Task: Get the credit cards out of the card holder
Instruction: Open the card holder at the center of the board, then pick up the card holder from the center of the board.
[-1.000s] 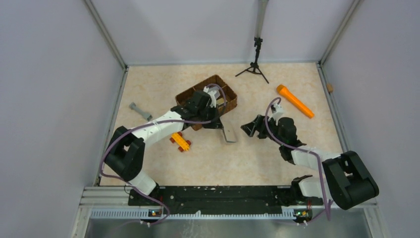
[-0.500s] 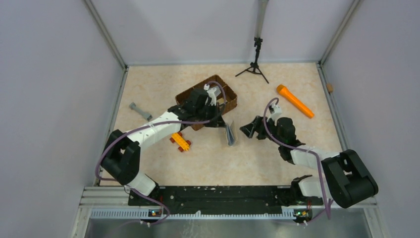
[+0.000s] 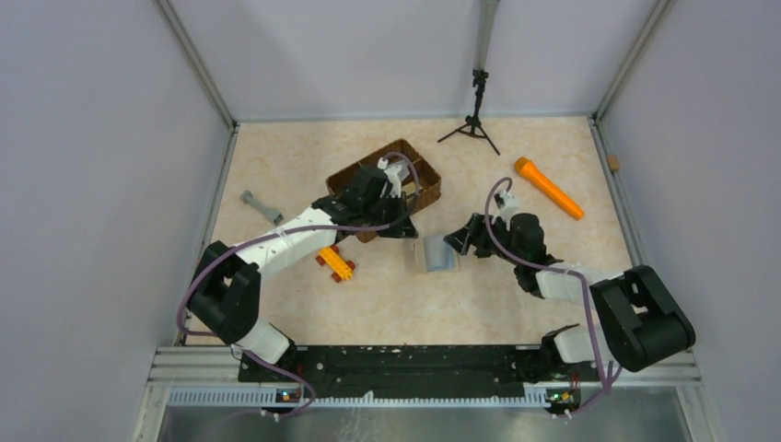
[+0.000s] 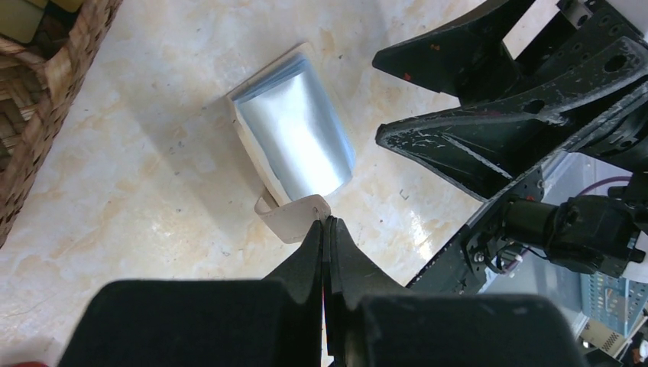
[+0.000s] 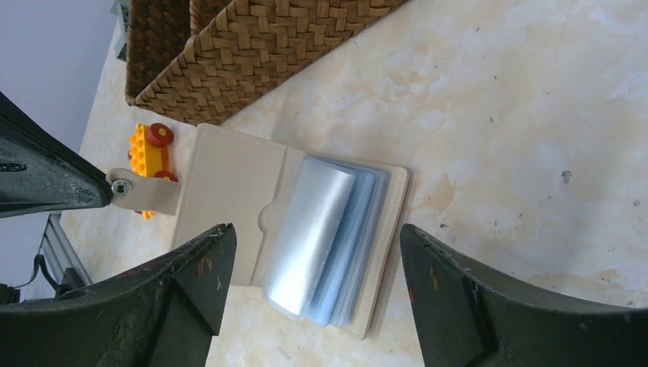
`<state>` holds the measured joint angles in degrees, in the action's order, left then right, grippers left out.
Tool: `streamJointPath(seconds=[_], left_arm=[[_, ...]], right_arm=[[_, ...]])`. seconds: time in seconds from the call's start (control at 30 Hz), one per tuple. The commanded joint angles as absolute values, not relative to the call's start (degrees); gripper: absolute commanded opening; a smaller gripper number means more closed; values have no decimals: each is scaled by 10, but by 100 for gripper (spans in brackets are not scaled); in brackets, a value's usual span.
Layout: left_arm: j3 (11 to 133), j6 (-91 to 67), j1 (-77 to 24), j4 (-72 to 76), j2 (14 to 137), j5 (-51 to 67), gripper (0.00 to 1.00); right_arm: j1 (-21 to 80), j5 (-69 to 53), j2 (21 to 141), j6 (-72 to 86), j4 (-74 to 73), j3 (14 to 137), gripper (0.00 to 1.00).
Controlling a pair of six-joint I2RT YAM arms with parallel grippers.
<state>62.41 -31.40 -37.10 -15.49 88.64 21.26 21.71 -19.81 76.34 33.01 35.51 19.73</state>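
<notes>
The card holder (image 3: 437,254) hangs open above the table, cream cover spread out (image 5: 229,191) and pale blue sleeves fanned up (image 5: 325,233). My left gripper (image 3: 411,233) is shut on its cream stud tab (image 4: 296,219), pinched right at the fingertips (image 4: 327,224). Just right of the holder, my right gripper (image 3: 459,241) is open, and its two fingers straddle the sleeves' near end (image 5: 315,233) without touching them. The holder's blue sleeves (image 4: 294,138) also show in the left wrist view. The credit cards are hidden; only sleeves show.
A brown wicker tray (image 3: 391,182) stands just behind the left gripper, close to the holder (image 5: 252,53). An orange toy brick on wheels (image 3: 336,263) lies left of the holder. An orange stick (image 3: 548,187), a grey piece (image 3: 261,206) and a small tripod (image 3: 476,120) lie farther off.
The card holder went from hanging folded at the left gripper to hanging spread open above the table. My right gripper stayed close to it, its jaws narrowing slightly.
</notes>
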Motion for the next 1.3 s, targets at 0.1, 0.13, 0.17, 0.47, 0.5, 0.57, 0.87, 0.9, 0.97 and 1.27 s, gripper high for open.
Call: streamJointPath(seconds=[0.1,0.13,0.17,0.47,0.5,0.57,0.87,0.9,0.97,1.27], left_arm=[[604,-285,-370,-189,871,147,0],[603,-281,-370,-198,874,138,0],[602,-276,-369,-204,877,129,0],[584,-245,-383,-241,895,48,0],[583,-242,-386,-242,898,45,0],[581,-239,-393,-241,906,40,0],[550,-207,-401,-200,927,44,0],[546,-200,-401,-195,930,45,0],[541,-187,-401,-188,933,45,0],[520,-174,-401,-149,939,54,0]], right_arm=[[224,-212,785,325,355,230,79],[224,-210,786,325,351,231,79],[224,-206,787,324,344,232,79],[224,-141,803,328,227,259,62],[224,-143,804,332,216,259,63],[224,-156,794,345,210,251,63],[224,-179,786,360,137,270,57],[224,-184,796,360,134,275,57],[224,-202,817,360,147,275,54],[224,-282,841,398,205,281,45]])
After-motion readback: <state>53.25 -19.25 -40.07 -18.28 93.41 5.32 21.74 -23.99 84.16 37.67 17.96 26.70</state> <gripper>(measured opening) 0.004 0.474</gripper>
